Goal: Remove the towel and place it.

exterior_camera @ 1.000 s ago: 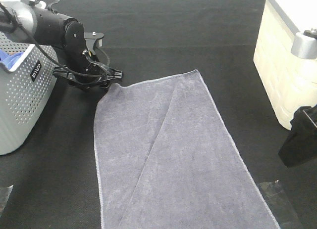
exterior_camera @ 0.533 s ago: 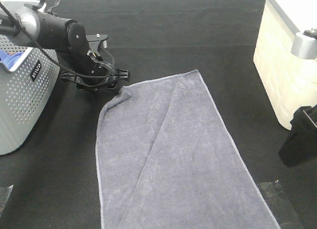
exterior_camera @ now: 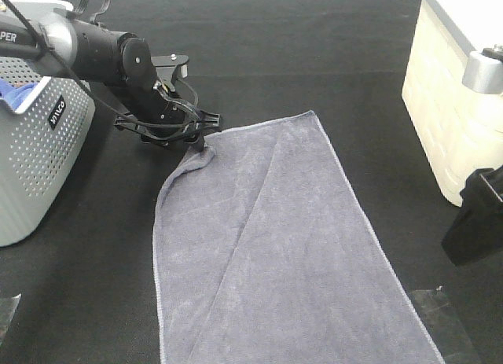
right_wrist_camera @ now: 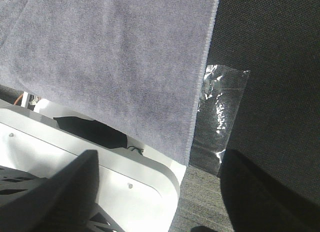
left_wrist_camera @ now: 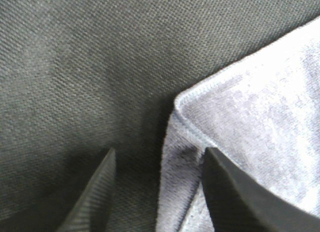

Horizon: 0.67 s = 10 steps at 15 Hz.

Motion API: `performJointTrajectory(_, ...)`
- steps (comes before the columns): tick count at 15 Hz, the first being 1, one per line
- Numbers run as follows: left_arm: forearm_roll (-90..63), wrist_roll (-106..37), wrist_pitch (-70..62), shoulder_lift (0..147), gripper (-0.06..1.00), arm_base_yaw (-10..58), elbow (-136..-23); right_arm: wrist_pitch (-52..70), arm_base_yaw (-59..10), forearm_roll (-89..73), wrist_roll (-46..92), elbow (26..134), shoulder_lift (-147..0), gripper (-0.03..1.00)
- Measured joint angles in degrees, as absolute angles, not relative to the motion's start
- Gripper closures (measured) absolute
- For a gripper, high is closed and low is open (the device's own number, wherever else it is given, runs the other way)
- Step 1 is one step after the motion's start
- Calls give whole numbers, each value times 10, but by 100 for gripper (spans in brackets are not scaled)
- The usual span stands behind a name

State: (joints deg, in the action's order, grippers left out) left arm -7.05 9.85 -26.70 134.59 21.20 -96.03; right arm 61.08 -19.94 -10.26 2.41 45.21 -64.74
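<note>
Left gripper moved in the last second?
Yes. The left gripper has shifted right, away from the grey basket, and the towel corner bunched along with it.

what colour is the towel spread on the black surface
Slate grey-purple, plain with no pattern. The exterior high view shows the towel best.

Towel (exterior_camera: 275,246): near end cut off by the lower edge of the high view; perforated basket (exterior_camera: 39,159): cropped at the left edge, the blue cloth (exterior_camera: 9,93) inside mostly hidden by its wall; cream container (exterior_camera: 444,104): cropped at the right edge; left gripper (left_wrist_camera: 160,202): in contact with the towel's corner; right gripper (right_wrist_camera: 170,192): fingers dark, blurred, cut off.
</note>
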Motion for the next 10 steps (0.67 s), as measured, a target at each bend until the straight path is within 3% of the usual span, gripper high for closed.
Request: performJointTrajectory(10,-75,79,-286,1344,44,224,-960,611,-199,-103,24,452,-647,31)
